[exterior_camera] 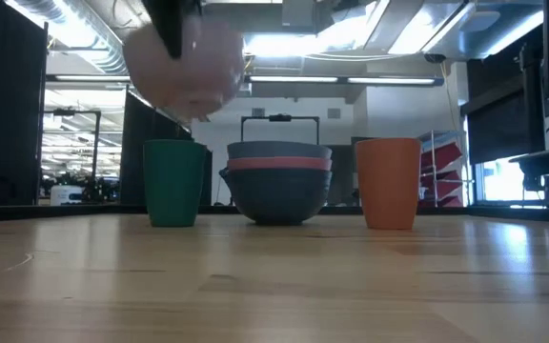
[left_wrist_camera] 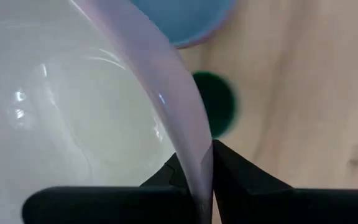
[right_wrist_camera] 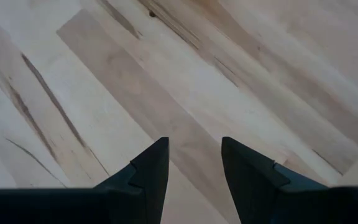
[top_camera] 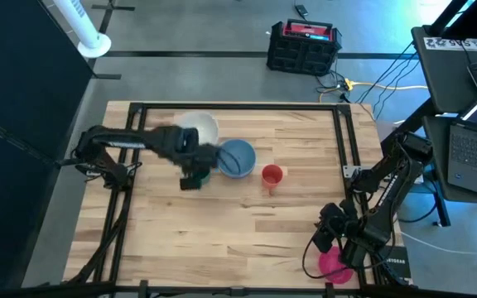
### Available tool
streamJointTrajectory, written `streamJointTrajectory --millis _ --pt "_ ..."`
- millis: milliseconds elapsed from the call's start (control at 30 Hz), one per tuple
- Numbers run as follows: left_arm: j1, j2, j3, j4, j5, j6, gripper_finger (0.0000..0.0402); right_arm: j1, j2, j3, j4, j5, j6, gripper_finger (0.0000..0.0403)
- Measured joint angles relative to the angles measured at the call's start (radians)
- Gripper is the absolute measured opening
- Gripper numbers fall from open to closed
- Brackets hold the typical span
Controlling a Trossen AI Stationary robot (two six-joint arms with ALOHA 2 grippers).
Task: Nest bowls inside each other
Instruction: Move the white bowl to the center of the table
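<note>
Left pincer (left_wrist_camera: 196, 180) is pinching the rim of a whitish, maybe pale pink bowl (left_wrist_camera: 73, 106), holding it above the bench (top_camera: 247, 223) just beside the bowl stack (top_camera: 237, 157). Right pincer (right_wrist_camera: 194, 165) is sitting spread, well apart from the stack.

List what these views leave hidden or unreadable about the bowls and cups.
- Green cup: in the high view the left gripper, shut on the white bowl's rim, covers it.
- Stack of bowls: low view shows only the rims of the bowls above the bottom one; how many are nested is unclear.
- Magenta bowl: partly covered by the right arm in the high view.
- White bowl: blurred in the low view.
</note>
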Motion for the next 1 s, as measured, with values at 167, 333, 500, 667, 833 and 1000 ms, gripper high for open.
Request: streamJointTrajectory --millis 167,333,500,667,833,1000 --pt "-0.116 0.117 0.105 0.0 0.003 -0.072 0.0022 0.0 0.0 0.0 -0.001 0.004 -0.027 0.0136" --pt "-0.232 0.235 0.211 0.0 0.007 -0.144 0.0023 0.0 0.0 0.0 -0.003 0.008 -0.054 0.0136" --pt "-0.291 0.331 0.294 0.022 0.022 -0.161 0.0022 0.0 0.0 0.0 0.0 0.002 -0.067 0.0136" --pt "-0.299 0.414 0.306 0.087 0.069 -0.128 0.0023 0.0 0.0 0.0 0.003 0.002 -0.069 0.0136" --pt "-0.296 0.461 0.306 0.126 0.071 -0.09 0.0023 0.0 0.0 0.0 0.009 -0.005 -0.07 0.0136" --pt "-0.283 0.501 0.306 0.159 0.07 -0.031 0.0023 0.0 0.0 0.0 0.01 -0.01 -0.071 0.0136"
